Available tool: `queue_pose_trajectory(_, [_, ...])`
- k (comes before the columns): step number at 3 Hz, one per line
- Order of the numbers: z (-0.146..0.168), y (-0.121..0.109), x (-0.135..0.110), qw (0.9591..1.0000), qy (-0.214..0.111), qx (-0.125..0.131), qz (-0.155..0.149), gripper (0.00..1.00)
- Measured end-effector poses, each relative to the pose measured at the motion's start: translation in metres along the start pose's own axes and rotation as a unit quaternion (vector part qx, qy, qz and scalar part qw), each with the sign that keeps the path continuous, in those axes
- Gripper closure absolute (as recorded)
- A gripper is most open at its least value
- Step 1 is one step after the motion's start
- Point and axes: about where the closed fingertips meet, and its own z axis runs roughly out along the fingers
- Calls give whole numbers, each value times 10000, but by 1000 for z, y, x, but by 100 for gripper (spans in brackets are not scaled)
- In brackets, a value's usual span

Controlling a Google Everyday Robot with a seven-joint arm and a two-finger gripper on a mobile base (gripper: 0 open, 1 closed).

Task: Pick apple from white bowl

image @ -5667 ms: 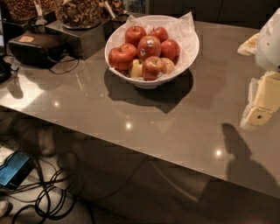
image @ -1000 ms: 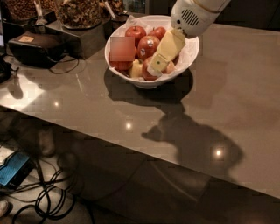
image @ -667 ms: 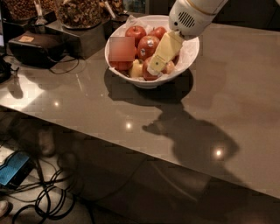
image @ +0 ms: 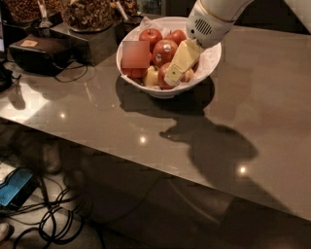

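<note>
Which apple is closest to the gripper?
The glossy red apple at the front of the white bowl, right of the pale yellow-green apple; the gripper overlaps it.

End effector (image: 174, 77), at 3 o'clock over white bowl (image: 165, 91), hides most of apple (image: 161, 74); blurred patch (image: 135, 54) at bowl's 9 o'clock masks whatever's behind. Arm (image: 218, 9), jars (image: 87, 14) cut off by top edge of pic.
</note>
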Motion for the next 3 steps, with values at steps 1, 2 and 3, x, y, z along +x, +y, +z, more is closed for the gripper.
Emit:
queue_pose_trajectory(1, [11,-3,3,9998,168,-37,115,19])
queue_pose_trajectory(2, [20,-4,4,9990,352,-132,253,21])
queue_pose_trajectory(3, [28,-4,5,9977,497,-286,365,25])
